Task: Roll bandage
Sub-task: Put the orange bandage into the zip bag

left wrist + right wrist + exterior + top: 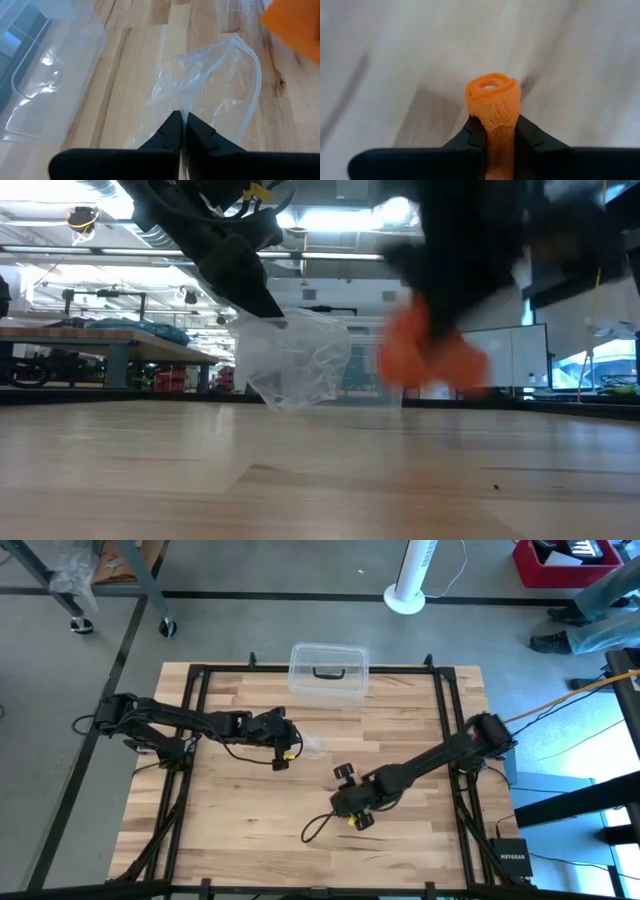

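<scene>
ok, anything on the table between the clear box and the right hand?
Yes. In the high view the clear plastic bag, held by the left gripper, is between the clear box and the right hand, which grips the orange bandage.

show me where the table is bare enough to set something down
Bare wood shows on the table along the near edge, below the left gripper and left of the right gripper. Another strip lies between the clear box and the right arm. The middle is crowded: clear plastic bag, both grippers, and the rolled bandage.
</scene>
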